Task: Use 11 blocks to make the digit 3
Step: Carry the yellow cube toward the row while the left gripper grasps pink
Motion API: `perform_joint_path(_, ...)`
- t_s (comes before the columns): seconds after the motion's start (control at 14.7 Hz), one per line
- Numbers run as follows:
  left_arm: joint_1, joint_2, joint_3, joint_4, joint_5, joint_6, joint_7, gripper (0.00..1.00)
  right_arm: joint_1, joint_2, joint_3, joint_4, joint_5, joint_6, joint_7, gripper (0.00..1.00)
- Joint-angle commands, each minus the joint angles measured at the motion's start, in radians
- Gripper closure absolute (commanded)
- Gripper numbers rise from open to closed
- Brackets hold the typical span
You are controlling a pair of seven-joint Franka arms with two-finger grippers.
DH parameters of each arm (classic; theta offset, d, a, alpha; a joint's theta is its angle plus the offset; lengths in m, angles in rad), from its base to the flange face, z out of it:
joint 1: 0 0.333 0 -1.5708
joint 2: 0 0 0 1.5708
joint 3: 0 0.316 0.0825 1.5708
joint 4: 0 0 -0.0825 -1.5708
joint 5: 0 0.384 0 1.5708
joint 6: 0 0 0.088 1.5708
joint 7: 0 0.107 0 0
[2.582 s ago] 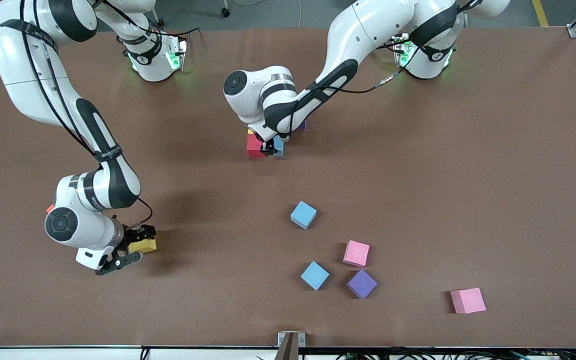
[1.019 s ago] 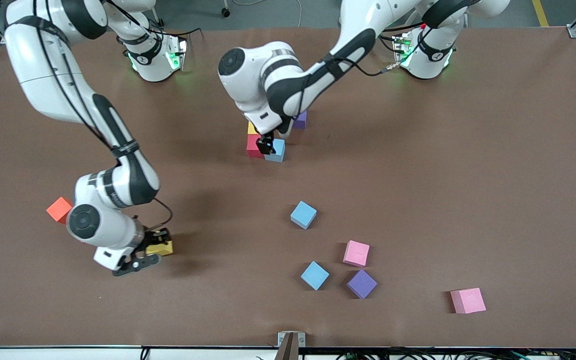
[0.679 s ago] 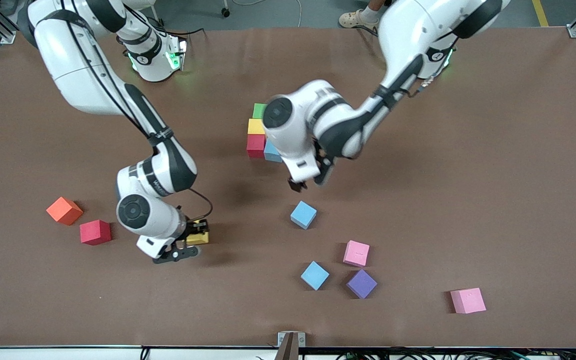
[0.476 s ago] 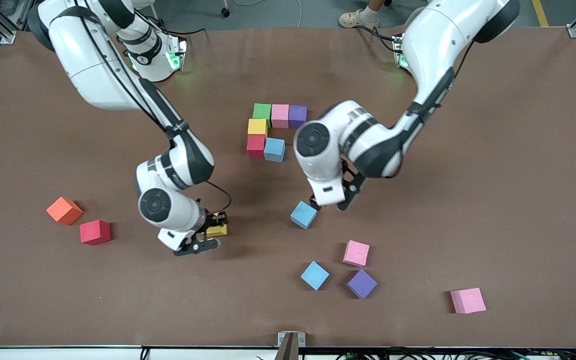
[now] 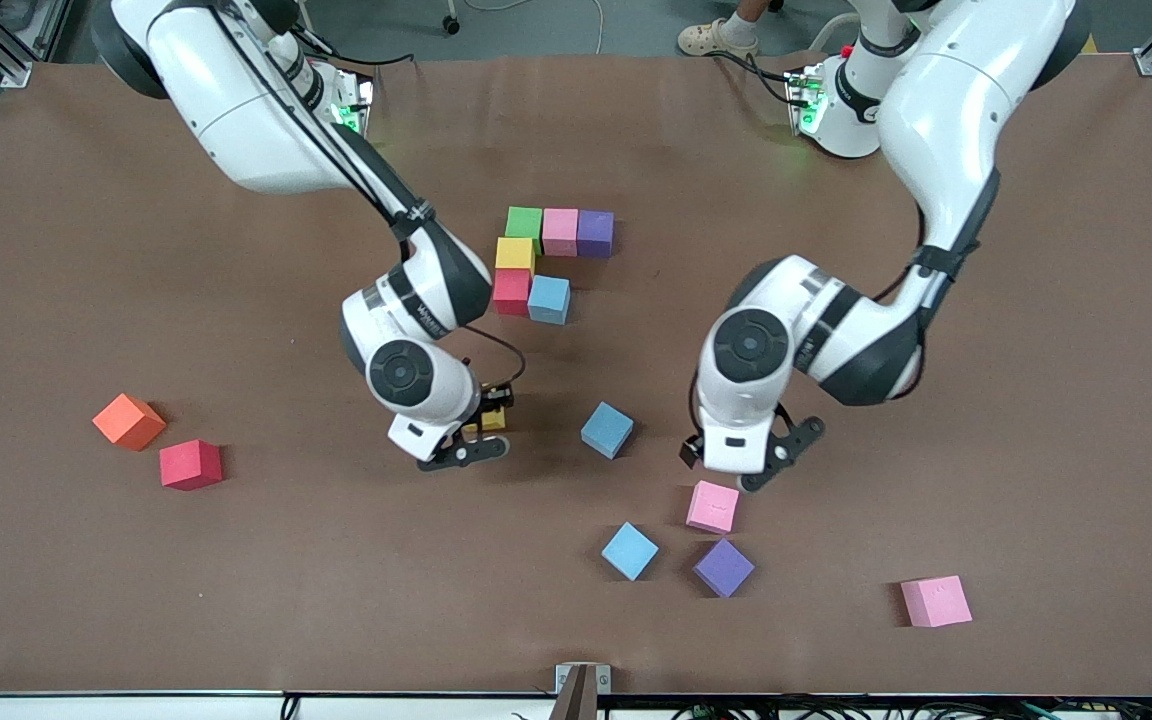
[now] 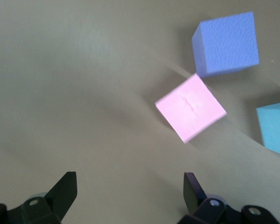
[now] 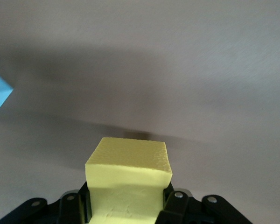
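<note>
The right hand (image 5: pixel 481 432), clamped on a yellow block (image 7: pixel 128 175), hangs at frame centre; carry it level to the half-built digit (image 5: pixel 546 260) above. The left hand (image 5: pixel 736 470), spread open, should descend squarely over the pink block (image 5: pixel 713 506) lower right.

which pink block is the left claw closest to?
The pink block lying just in front of the open left claw, beside the loose purple block. The second pink block lies apart toward the table edge; the third pink block sits in the figure.
</note>
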Motion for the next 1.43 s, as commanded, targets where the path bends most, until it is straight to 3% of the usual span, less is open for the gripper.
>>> perform_joint_path(0.0, 0.089, -0.018, -0.018, -0.028, -0.018, 0.014, 0.212, 0.0, 0.026, -0.069, -0.011, -0.082, 0.02, 0.003, 0.035, 0.55)
perform_joint_path(0.2, 0.198, -0.009, -0.024, -0.04, -0.016, 0.038, 0.382, 0.0, 0.049, -0.103, -0.011, -0.15, 0.02, 0.03, 0.036, 0.54)
perform_joint_path(0.61, 0.395, 0.02, -0.015, -0.048, -0.001, 0.274, 0.746, 0.0, 0.072, -0.184, -0.009, -0.3, 0.053, 0.133, 0.045, 0.54)
perform_joint_path(0.75, 0.416, 0.054, -0.001, -0.048, 0.007, 0.433, 0.771, 0.0, 0.088, -0.181, -0.009, -0.332, 0.064, 0.199, 0.08, 0.54)
perform_joint_path(0.95, 0.402, 0.126, 0.089, -0.048, 0.108, 0.638, 0.783, 0.0, 0.104, -0.175, -0.009, -0.371, 0.064, 0.263, 0.094, 0.52)
perform_joint_path(1.15, 0.402, 0.175, 0.112, -0.036, 0.188, 0.699, 0.785, 0.0, 0.121, -0.183, -0.009, -0.391, 0.064, 0.262, 0.109, 0.53)
perform_joint_path(1.36, 0.402, 0.22, 0.131, -0.016, 0.182, 0.817, 0.766, 0.0, 0.15, -0.184, -0.011, -0.394, 0.063, 0.26, 0.137, 0.53)
